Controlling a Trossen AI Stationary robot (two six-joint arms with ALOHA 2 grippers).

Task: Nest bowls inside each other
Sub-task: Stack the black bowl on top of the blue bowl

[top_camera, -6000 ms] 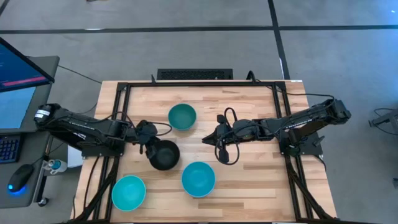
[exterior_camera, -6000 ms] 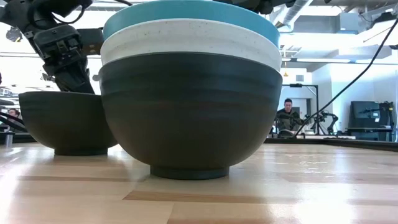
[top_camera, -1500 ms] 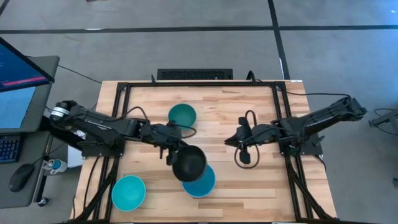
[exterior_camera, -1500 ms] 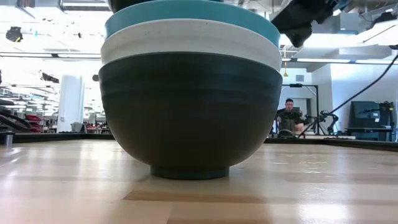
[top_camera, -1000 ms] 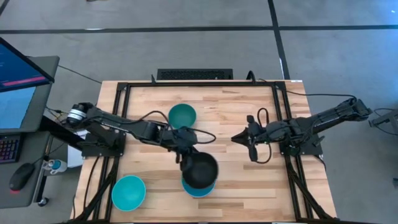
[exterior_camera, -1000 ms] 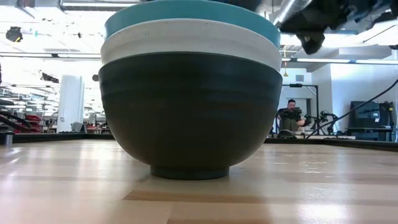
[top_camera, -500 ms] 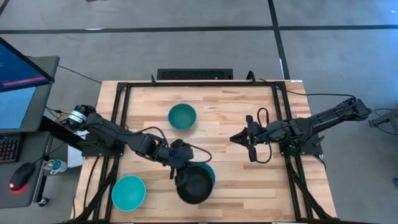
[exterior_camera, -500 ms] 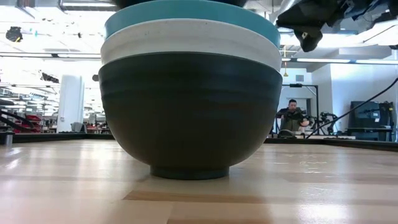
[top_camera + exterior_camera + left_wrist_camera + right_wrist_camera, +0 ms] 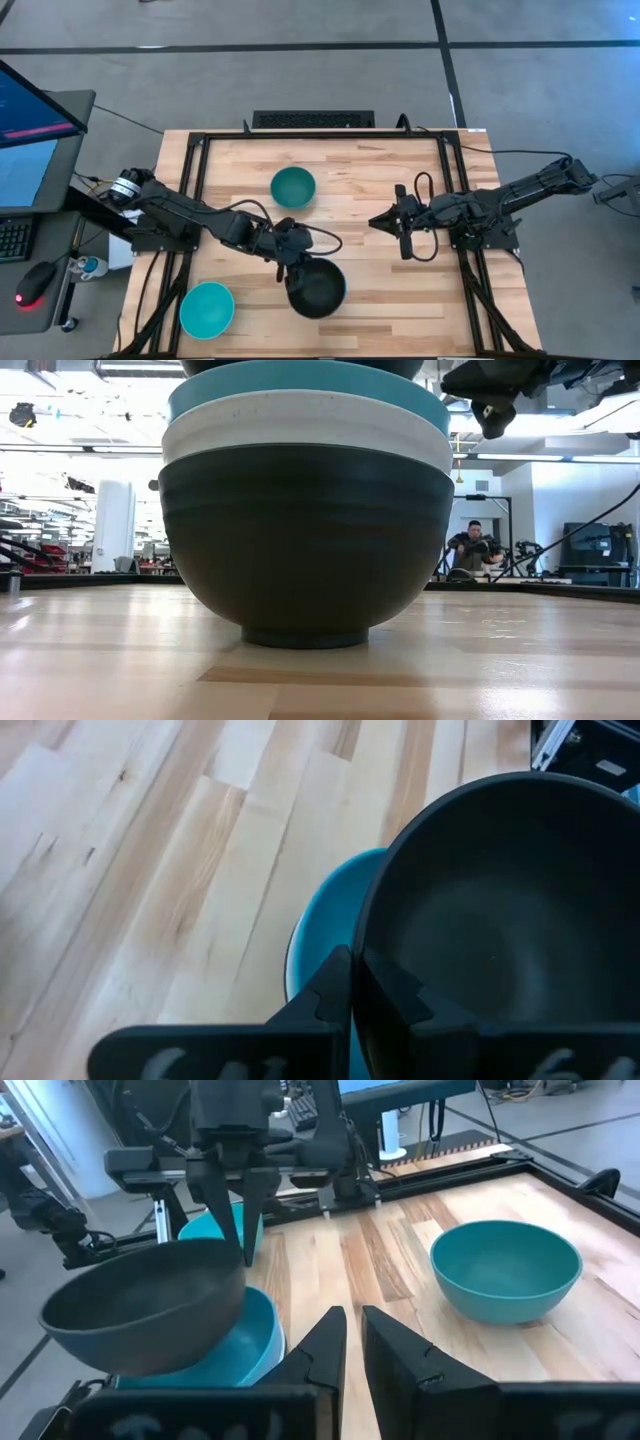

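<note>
Gripping the rim of a black bowl (image 9: 316, 288), the left gripper (image 9: 291, 257) has its jaws pinched shut on the bowl's wall, one finger inside and one outside, as the left wrist view shows. That black bowl (image 9: 500, 920) hangs tilted over a stack (image 9: 305, 510) near the front edge of the tabletop (image 9: 380, 300); in the low view the stack reads, from the bottom up, as a black bowl, a white bowl (image 9: 305, 422) and a cyan-blue bowl (image 9: 300, 382). Left of the stack, near the front left corner, a second cyan-blue bowl (image 9: 207, 309) sits alone. Farther back, a dark teal-green bowl (image 9: 293, 187) stands by itself toward the far side. The right gripper (image 9: 398, 222) hovers right of centre, well apart from every bowl, its jaws slightly spread and holding nothing. Beyond the tabletop, a person (image 9: 472, 550) shows far off in the room.
</note>
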